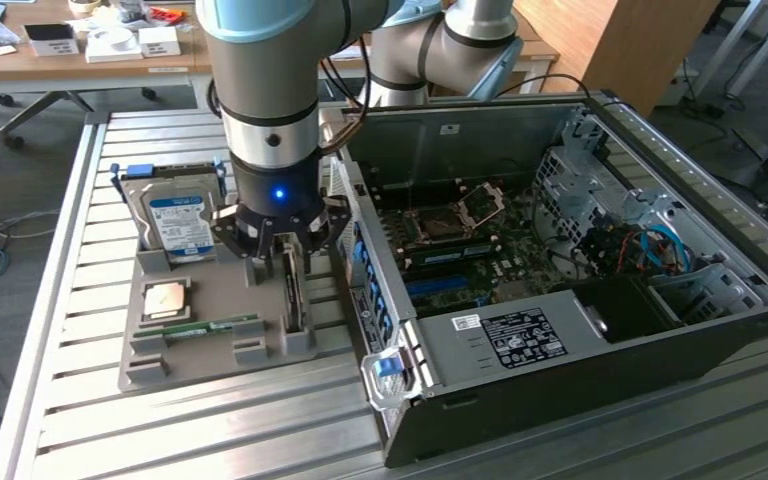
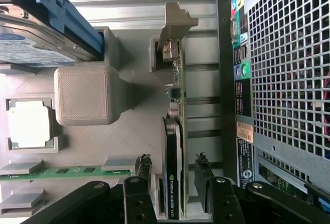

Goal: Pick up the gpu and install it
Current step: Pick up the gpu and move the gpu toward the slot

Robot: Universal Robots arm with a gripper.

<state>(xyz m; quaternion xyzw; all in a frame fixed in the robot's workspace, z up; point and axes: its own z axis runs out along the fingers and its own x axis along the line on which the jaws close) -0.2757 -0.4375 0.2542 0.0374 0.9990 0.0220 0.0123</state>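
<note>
Fingers (image 2: 202, 175) stand apart, straddling the gpu (image 2: 172, 146) without touching it; it stands on edge in its tray (image 1: 211, 362) slot beside the case (image 1: 598, 390). Grasp step, I judge: closing calls for an even, centred pinch.

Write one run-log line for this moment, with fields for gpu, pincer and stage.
gpu: on edge in grey tray | pincer: open, straddling gpu | stage: not yet gripped
</note>
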